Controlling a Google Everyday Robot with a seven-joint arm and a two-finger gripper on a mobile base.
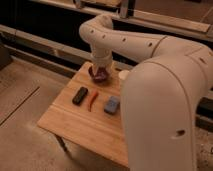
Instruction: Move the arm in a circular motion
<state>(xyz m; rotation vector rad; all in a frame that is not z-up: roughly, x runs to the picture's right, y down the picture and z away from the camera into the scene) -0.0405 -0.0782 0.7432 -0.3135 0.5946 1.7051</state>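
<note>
While the arm (131, 44) reaches over the far side of the table (75, 124), its gripper (102, 69) hangs over the dark bowl (99, 76); it is part open. Sweeping the circle this high should clear the bowl and the cup (123, 75) beside it

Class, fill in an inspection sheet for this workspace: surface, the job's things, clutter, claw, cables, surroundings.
Surface: wooden table, on a grey floor.
Job's things: cream-white arm, bent down over the table's far side.
Clutter: dark bowl, black block, red stick, blue block, white cup partly hidden by the arm.
Claw: claw hangs well above the bowl.
Cables: nothing seen.
Surroundings: dark wall with metal rails behind.
</note>
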